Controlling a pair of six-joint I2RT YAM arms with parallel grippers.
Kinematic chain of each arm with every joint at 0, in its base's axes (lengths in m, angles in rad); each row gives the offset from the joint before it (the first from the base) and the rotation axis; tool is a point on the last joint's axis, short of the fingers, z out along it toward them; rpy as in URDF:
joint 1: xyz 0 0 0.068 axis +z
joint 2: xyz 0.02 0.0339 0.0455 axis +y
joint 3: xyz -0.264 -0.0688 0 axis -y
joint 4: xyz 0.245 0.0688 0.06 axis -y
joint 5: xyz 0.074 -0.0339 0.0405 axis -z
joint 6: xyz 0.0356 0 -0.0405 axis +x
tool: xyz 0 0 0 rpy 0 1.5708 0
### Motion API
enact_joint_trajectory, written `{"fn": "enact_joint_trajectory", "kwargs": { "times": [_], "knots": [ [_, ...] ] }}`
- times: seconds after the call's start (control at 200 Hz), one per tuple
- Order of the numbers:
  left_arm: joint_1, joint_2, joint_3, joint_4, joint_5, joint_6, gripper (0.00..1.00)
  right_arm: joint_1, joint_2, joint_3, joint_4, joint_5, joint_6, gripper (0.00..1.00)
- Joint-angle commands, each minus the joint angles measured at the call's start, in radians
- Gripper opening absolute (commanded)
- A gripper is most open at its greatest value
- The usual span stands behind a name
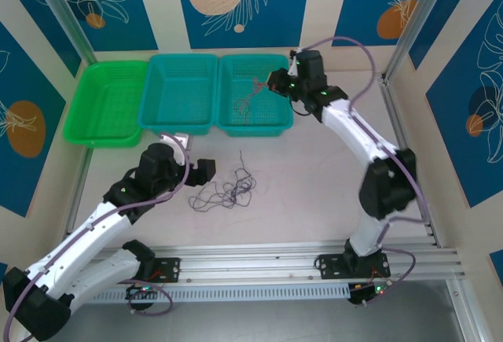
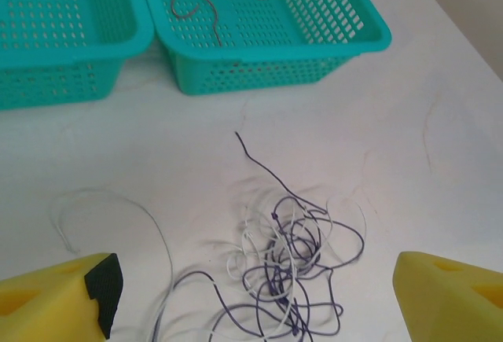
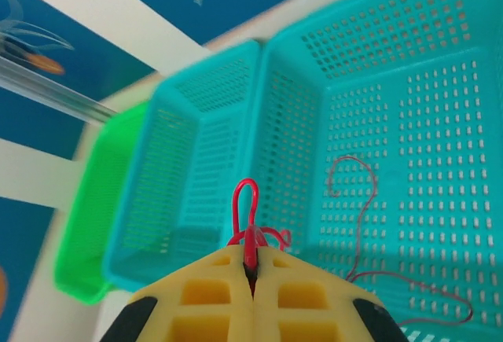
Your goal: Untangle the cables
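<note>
Top external view: the left gripper (image 1: 206, 171) hovers at centre left, jaws apart, just left of the tangle of cables (image 1: 228, 189) on the table (image 1: 314, 177). The right gripper (image 1: 277, 82) sits above the right teal basket (image 1: 255, 127) at upper centre.

Left wrist view: yellow fingers (image 2: 55, 303) stand wide at both lower corners, with the dark and whitish tangle between them.

Right wrist view: jaws together, clamped on a red cable (image 3: 246, 200) whose tail lies in the basket.
</note>
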Motion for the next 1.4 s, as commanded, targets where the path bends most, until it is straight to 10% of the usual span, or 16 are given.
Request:
{"fn": "enact_joint_trajectory", "kwargs": {
  "times": [0.0, 0.075, 0.205, 0.55, 0.74, 1.015, 1.395],
  "knots": [
    [0.006, -0.029, -0.026, -0.034, 0.061, -0.040, 0.89, 0.020, 0.145, 0.154, -0.045, -0.033, -0.036, 0.12],
    [0.005, -0.031, -0.040, -0.031, 0.074, -0.047, 0.88, 0.029, 0.240, 0.274, -0.115, -0.061, -0.035, 0.43],
    [0.005, -0.016, -0.054, -0.028, 0.129, -0.053, 0.88, 0.036, 0.254, 0.357, -0.221, 0.009, -0.072, 0.63],
    [0.013, 0.148, -0.040, -0.075, -0.099, -0.191, 0.83, 0.077, -0.361, -0.299, -0.061, -0.070, -0.066, 0.64],
    [0.031, 0.346, -0.023, -0.011, -0.160, -0.234, 0.78, 0.329, -0.648, -0.693, 0.036, 0.156, 0.019, 0.63],
    [0.044, 0.608, 0.090, 0.032, -0.353, -0.411, 0.74, 0.651, -0.573, -0.784, -0.056, 0.365, 0.222, 0.63],
    [0.054, 0.871, 0.295, -0.032, -0.467, -0.495, 0.67, 0.724, -0.457, -0.727, -0.089, 0.445, 0.229, 0.64]
  ]
}}
